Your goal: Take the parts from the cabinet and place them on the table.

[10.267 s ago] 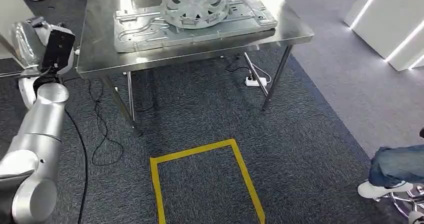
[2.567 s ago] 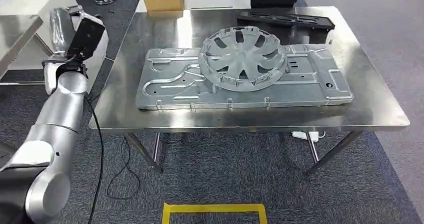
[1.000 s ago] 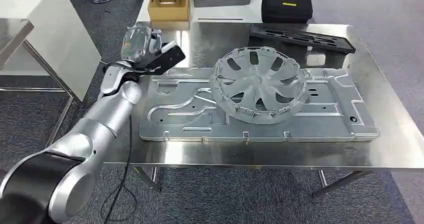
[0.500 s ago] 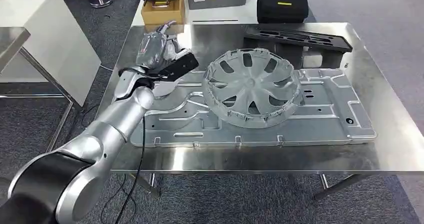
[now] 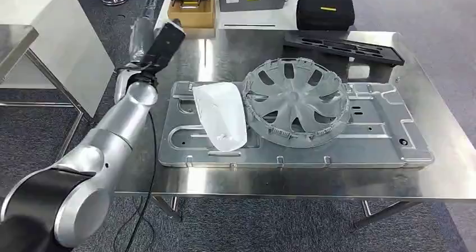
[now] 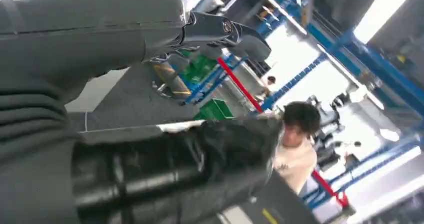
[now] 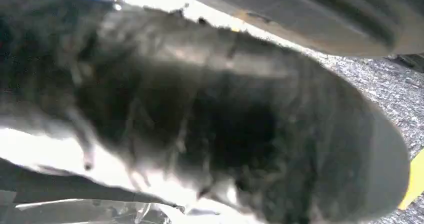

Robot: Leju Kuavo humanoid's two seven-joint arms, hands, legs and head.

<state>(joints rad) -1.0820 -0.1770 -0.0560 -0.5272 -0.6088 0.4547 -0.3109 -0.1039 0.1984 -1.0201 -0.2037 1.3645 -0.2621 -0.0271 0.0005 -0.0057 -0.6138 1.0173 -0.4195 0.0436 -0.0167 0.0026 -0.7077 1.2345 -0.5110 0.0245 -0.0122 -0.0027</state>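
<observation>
1. The white curved plastic part (image 5: 220, 117) lies on the large grey stamped metal panel (image 5: 359, 145), just beside the round silver wheel cover (image 5: 294, 101); it rests there flat, I judge because the panel gives it a steady bed.
2. The left hand (image 5: 147, 23) is raised beyond the panel's far left corner, well apart from the white part; it holds nothing, the fingers look released.
3. The right hand (image 7: 210, 124) is a dark blur; I cannot tell its state.
4. The steel tabletop (image 5: 314, 182) carries the panel; a black flat tray (image 5: 342, 45) lies behind the wheel cover.
</observation>
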